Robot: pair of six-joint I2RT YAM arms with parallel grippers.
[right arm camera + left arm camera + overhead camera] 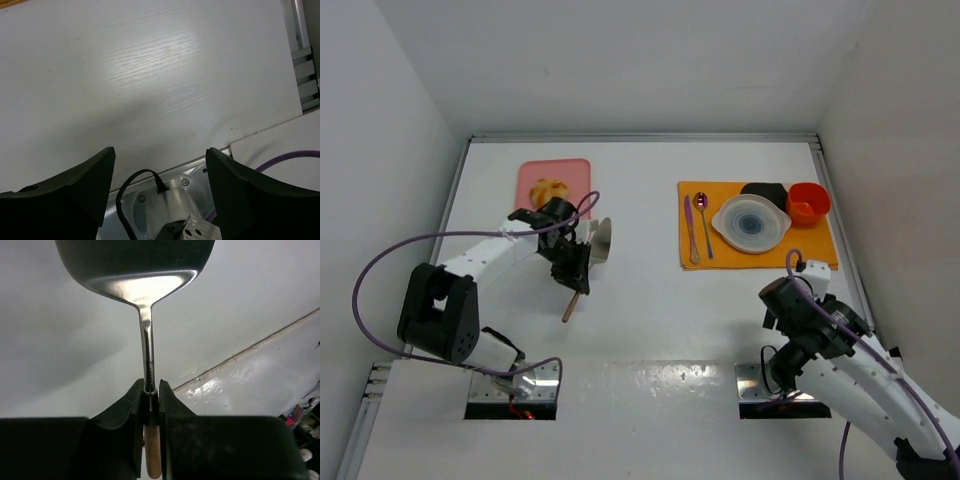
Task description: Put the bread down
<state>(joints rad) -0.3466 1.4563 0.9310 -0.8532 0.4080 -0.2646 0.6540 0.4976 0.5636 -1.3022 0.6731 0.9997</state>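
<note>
I find the left gripper (pixel 151 392) clamped on the spatula (pixel 601 242) handle, blade pointing away from the bases, the bread (pixel 549 189) on the pink board (pixel 575 170) near, beyond-left of the blade; the right gripper (pixel 159 155) is released, well apart.

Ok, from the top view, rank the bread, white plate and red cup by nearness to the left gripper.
From the left gripper:
1. Bread, on the pink board just beyond it.
2. White plate, on the orange mat, right side.
3. Red cup, at the mat's far-right corner.
</note>
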